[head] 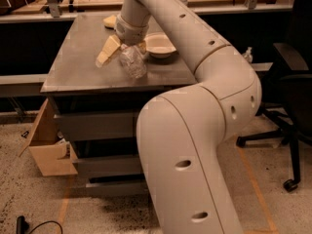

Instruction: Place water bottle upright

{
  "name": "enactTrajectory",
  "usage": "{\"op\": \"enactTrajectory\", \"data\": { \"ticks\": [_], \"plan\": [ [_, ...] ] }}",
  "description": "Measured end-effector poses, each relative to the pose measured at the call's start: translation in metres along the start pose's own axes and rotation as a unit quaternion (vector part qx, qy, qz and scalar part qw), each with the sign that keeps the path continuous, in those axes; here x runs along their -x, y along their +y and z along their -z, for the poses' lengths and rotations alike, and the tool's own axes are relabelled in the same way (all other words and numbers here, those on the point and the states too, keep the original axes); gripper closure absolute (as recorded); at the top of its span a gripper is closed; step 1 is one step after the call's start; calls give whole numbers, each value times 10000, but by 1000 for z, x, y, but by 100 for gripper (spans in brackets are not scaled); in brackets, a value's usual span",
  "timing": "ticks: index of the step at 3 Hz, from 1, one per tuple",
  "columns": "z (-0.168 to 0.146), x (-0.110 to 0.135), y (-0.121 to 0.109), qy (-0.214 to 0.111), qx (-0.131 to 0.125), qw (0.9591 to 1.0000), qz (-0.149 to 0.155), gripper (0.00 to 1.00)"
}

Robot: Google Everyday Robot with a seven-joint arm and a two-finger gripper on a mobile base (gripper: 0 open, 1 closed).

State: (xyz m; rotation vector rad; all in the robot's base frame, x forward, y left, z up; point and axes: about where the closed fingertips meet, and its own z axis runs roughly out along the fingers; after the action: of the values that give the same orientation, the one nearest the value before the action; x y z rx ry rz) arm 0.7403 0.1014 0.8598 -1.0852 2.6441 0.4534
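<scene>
gripper [122,54] over table [78,57], jaws open around water bottle [133,63]; bottle near-upright, base at tabletop; grasp left

The bowl [158,45] sits on the bench [68,77], toward its back right. Just left of the bowl, slightly nearer the front edge, is the water bottle [132,63], with the tool [123,52] directly over it (touching it from above). Behind and left of the bowl, a small lump [111,21] lies near the bench's back edge. Well left of and below the bowl, a cardboard box [48,147] rests on the floor against the bench's drawers [92,126]. Well right of the bowl stands an office chair [292,91].
</scene>
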Motion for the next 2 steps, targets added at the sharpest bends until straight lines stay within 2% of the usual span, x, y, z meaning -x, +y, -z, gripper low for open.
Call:
{"op": "enactTrajectory", "data": {
  "ticks": [1,2],
  "plan": [
    [-5,24,-12,-31,-350,9993,150,0],
    [-15,35,-19,163,-741,9971,34,19]
  ]
}}
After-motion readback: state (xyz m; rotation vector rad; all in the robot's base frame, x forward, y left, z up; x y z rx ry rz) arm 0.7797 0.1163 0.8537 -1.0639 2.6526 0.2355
